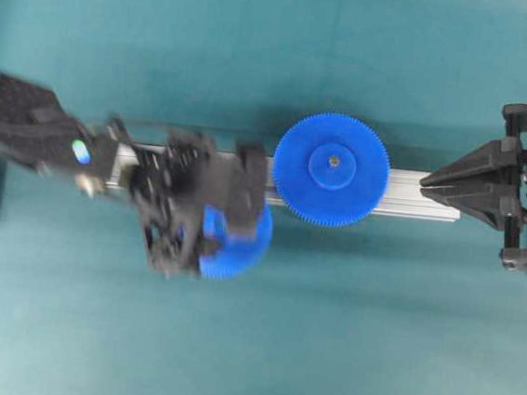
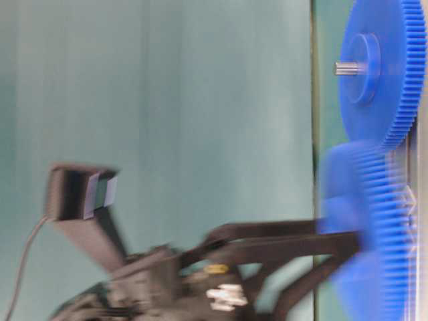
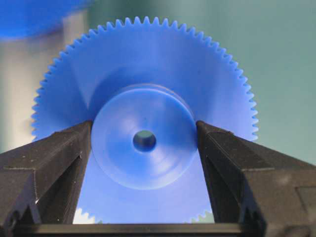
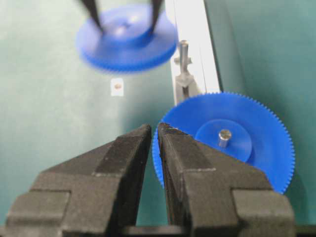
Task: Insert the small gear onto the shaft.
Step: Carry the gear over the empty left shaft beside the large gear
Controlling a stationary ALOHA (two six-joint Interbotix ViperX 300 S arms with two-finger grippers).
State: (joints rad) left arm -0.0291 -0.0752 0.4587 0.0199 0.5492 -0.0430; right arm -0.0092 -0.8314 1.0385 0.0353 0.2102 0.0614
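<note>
My left gripper point(image 3: 144, 126) is shut on the small gear point(image 3: 143, 64). Both black fingers point(image 3: 59, 158) press the sides of its raised hub, and the centre hole shows empty. In the overhead view the left gripper point(image 1: 213, 213) covers most of the small gear point(image 1: 248, 245), which sits at the near edge of the rail and is blurred by motion. The shaft point(image 4: 183, 59) stands bare on the rail, a little apart from the small gear point(image 4: 126, 39). From overhead the shaft is hidden under the arm. My right gripper point(image 4: 154, 129) is shut and empty, far right point(image 1: 428, 183).
The wider blue gear point(image 1: 331, 170) sits on its own pin point(image 4: 224, 136) on the long aluminium rail point(image 1: 413, 195). A tiny white tag point(image 4: 117, 87) lies on the teal mat beside the rail. Black frame posts stand at the mat's left and right edges.
</note>
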